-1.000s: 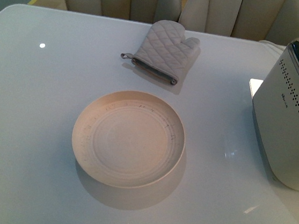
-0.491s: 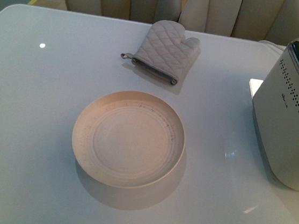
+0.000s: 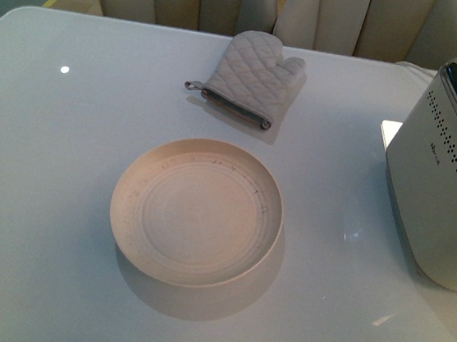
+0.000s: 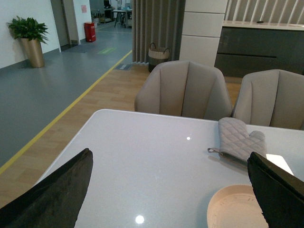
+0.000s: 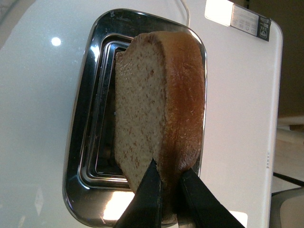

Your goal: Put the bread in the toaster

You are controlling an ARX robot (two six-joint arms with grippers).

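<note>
**Front view.** The toaster (image 3: 444, 162) stands at the right edge of the table (image 3: 48, 159), with its vent-hole side facing the centre. The plate (image 3: 197, 211) sits mid-table. The oven mitt (image 3: 252, 76) lies beyond the plate, apart from it, near the far edge.

**Left wrist view.** The left gripper (image 4: 168, 159) hangs above the table with its two dark fingers (image 4: 57, 190) spread wide and nothing between them. The plate (image 4: 235, 209) shows partly beside one finger, and the oven mitt (image 4: 237, 140) lies further off, in front of two chairs (image 4: 183, 90).

**Right wrist view.** The right gripper (image 5: 168, 185) is clamped on the bread (image 5: 142, 109). Its fingers (image 5: 148, 199) pinch one corner of the slice, one on the speckled crumb face and the other on the crust side. The slice extends away from the fingertips and stands on edge, directly over the slot (image 5: 102, 118) in the chrome top of the toaster (image 5: 78, 142) and in line with its length. Whether the lower edge has entered the slot cannot be told — the slice hides that part.
</note>
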